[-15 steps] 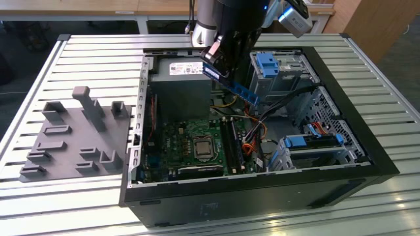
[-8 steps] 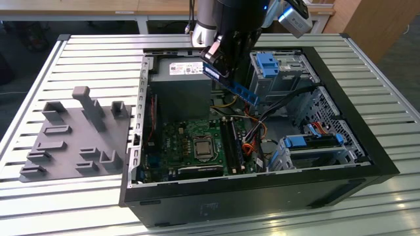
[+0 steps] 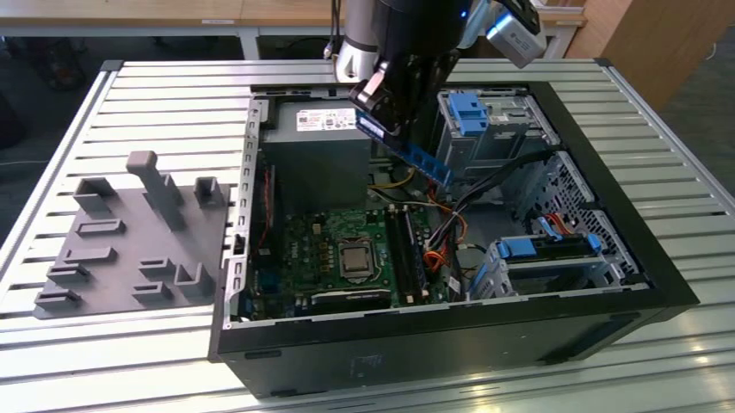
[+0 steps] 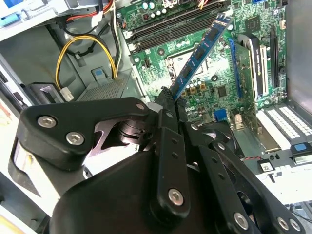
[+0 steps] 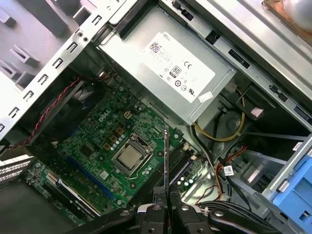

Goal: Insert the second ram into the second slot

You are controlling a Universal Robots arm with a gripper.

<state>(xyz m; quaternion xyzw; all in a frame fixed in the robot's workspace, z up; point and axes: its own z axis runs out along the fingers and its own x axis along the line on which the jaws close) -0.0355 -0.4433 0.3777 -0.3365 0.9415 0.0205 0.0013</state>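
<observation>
Second ram (image 3: 416,157), one stick, clamped edge-on between closed jaws of gripper (image 3: 385,112). Held tilted in mid-air inside open case (image 3: 460,331), above motherboard (image 3: 344,258), apart from memory slots (image 3: 404,245); slot count unclear. Two blue clips (image 3: 471,112) at the exterior view's right: one far, one near. One grey tray (image 3: 126,241) at its left.
</observation>
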